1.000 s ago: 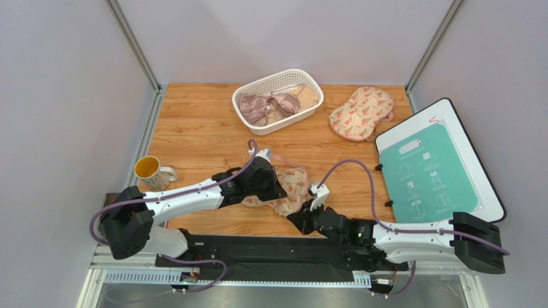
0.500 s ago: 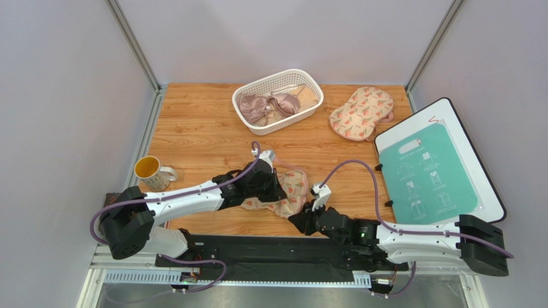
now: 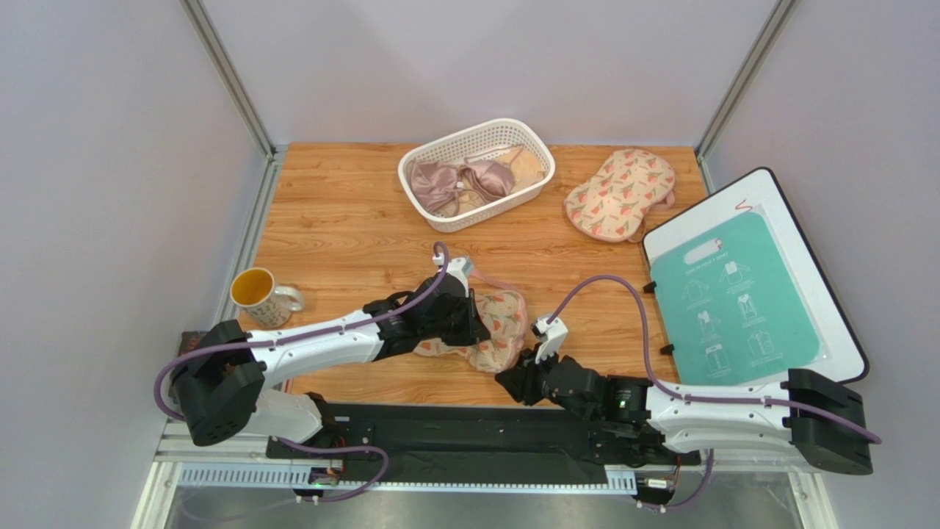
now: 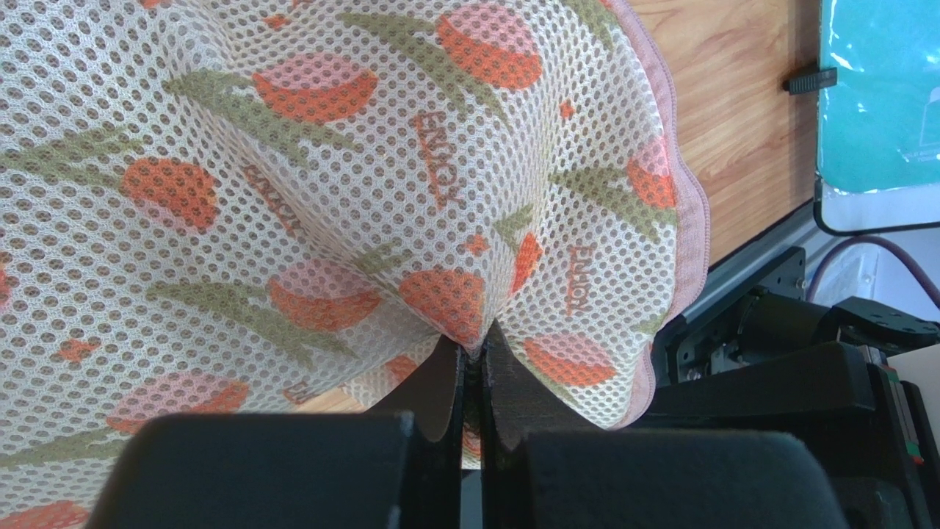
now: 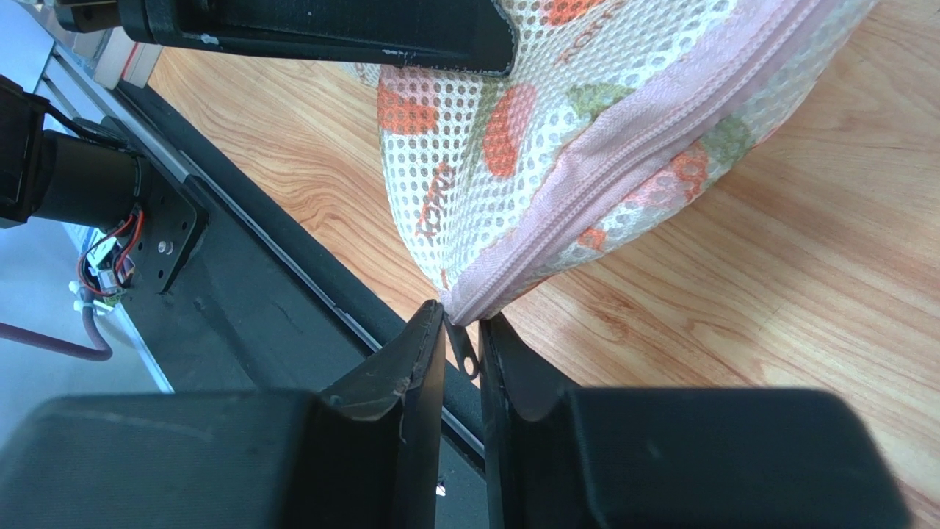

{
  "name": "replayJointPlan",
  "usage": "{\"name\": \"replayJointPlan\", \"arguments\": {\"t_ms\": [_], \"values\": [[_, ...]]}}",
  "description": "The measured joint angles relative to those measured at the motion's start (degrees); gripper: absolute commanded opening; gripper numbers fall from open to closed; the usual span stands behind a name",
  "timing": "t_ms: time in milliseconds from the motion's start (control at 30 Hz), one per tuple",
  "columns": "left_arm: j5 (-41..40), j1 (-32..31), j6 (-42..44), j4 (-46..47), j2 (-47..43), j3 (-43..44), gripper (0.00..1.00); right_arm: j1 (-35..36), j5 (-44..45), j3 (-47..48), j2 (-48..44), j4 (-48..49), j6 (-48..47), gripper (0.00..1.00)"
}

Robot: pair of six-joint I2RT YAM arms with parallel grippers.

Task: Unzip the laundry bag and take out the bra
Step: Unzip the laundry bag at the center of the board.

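1. The laundry bag (image 3: 493, 327) is found near the front middle of the table (image 3: 331, 220), between the 2 grippers. No bra is seen at it, so the bra is judged to be zipped inside.
2. The bag is read as light, soft, open mesh. It is expected to crumple and slide rather than resist, so it needs to be anchored while the zip is drawn.
3. The best hold is judged to be the zip pull (image 5: 468, 355), at the end of the pink zip edging (image 5: 651, 121), with the cloth pinched elsewhere.
4. The left gripper (image 4: 474, 347) is stretched low over the bag, and its fingers are clamped tight on a raised fold of mesh.
5. The right gripper (image 5: 461, 331) is laid low at the bag's near corner, angled up toward it. Its fingers are closing around the small dark pull tab.
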Motion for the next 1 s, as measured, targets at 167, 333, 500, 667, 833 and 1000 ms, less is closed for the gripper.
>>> {"name": "replayJointPlan", "arguments": {"t_ms": [167,333,500,667,833,1000], "values": [[0.0,0.0,0.4,0.0,0.0,0.0,0.00,0.0,-0.5,0.0,0.0,0.1,-0.2,0.00],[-0.4,0.0,1.5,0.0,0.0,0.0,0.00,0.0,-0.6,0.0,0.0,0.1,0.0,0.00],[-1.1,-0.3,5.1,0.9,0.0,-0.7,0.00,0.0,-0.6,0.0,0.0,-0.3,0.0,0.00],[-2.5,-1.7,10.7,1.6,0.0,-1.0,0.00,0.0,-0.5,0.0,-1.7,-2.7,0.0,0.00],[-1.9,-2.2,16.3,4.1,0.0,-2.0,0.00,0.0,0.1,0.0,-5.3,-5.7,0.0,0.00],[-1.3,-3.4,21.6,5.4,0.1,-3.2,0.01,0.0,0.2,0.0,-7.9,-9.0,0.0,0.00]]}}
